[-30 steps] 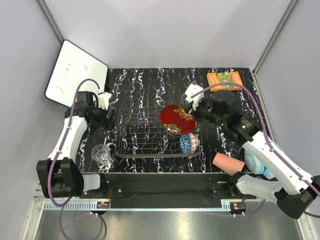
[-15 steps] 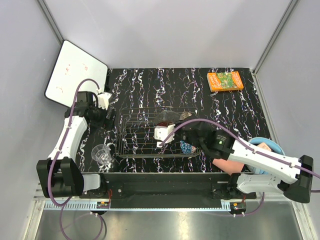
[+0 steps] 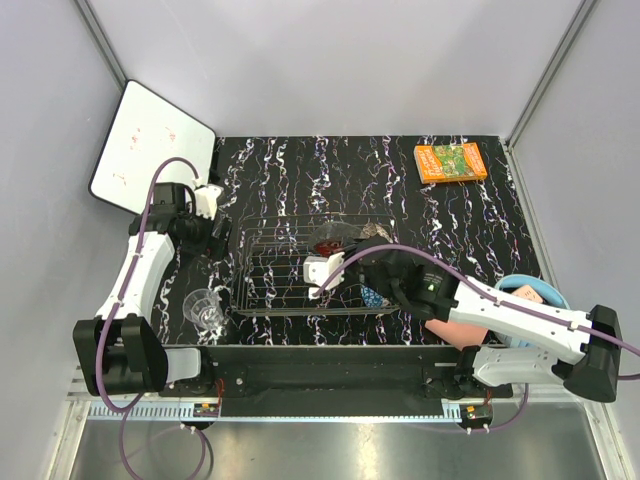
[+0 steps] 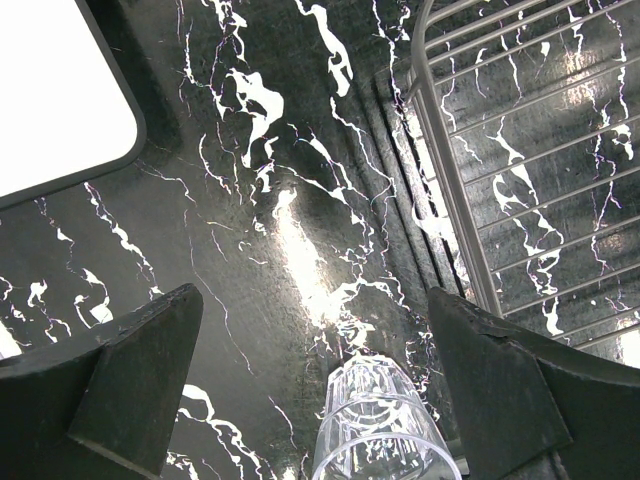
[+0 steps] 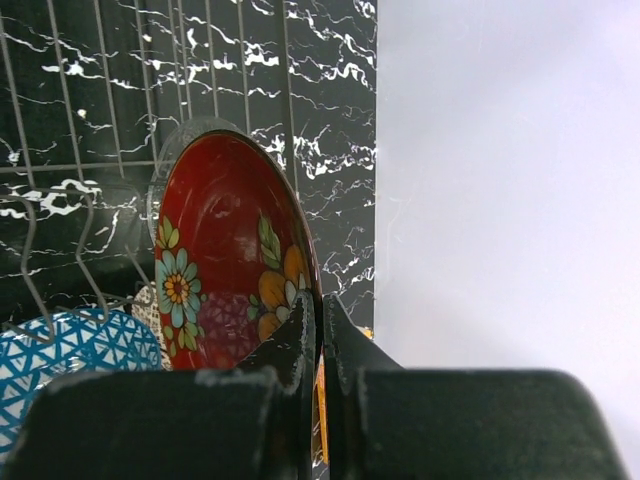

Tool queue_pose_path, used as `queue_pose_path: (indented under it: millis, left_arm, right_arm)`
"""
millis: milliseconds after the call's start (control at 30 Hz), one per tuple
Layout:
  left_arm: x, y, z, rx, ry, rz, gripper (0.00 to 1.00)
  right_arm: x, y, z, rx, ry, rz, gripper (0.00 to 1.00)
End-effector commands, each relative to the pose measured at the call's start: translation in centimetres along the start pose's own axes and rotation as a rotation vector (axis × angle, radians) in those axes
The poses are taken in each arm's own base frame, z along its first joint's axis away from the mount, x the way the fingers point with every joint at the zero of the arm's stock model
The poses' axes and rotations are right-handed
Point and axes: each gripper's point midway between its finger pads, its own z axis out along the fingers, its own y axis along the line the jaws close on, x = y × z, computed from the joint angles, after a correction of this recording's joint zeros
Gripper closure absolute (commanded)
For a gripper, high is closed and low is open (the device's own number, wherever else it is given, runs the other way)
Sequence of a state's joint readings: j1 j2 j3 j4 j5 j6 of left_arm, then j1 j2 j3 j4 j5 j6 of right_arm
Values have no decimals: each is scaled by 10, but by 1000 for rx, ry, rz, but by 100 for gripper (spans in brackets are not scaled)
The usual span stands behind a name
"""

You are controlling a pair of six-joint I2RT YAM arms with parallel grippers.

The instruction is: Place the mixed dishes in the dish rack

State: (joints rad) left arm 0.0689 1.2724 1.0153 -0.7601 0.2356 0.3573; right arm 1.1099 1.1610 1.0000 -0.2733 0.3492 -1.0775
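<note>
Plainly, the red gold-patterned dish point(image 5: 225, 250) stands on edge inside the low metal-wire dish rack point(image 5: 100, 110), centre-left in the right wrist view. Its hollow face, painted with flowers, is turned to the camera, and its long axis runs nearly up and down the frame. The right gripper point(image 5: 320, 312) has its dark fingers pressed together on the thin rim at the dish's lower right, pinching it. In the overhead view the dish point(image 3: 330, 242) shows only as a dark red sliver over the upper right part of the rack point(image 3: 270, 262).

A blue patterned bowl point(image 5: 70, 350) fills the lower left corner of the right wrist view, just beside the foot of the dish. A salmon-pink cup point(image 3: 465, 330) lies partly under the right arm at the lower right of the overhead view.

The left gripper point(image 4: 312, 300) hangs over the black white-veined marble table point(image 3: 300, 170) left of the rack, jaws spread wide and holding nothing. A clear glass cup point(image 4: 380, 430) shows at the bottom edge of the left wrist view; overhead it stands apart from that gripper, just left of the rack's lower left corner.

Farther out, an orange book point(image 3: 450, 161) lies at the table's upper right, a light-blue bowl sits at the right edge, and a white rounded board point(image 3: 150, 145) leans at the upper left.
</note>
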Motion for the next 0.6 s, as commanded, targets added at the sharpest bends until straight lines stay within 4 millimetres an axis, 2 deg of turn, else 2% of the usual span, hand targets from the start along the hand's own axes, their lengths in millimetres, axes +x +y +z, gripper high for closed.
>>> queue_pose_path:
  millis: [0,567]
  left_arm:
    - [-10,3,-2,-7,-47,-6,1]
    - [-8,4,-2,-16,-51,-9,1]
  right_arm:
    - [-16,-17,-2,76,-48,8,100]
    - [-17,21,-9,-41,-65,32,100]
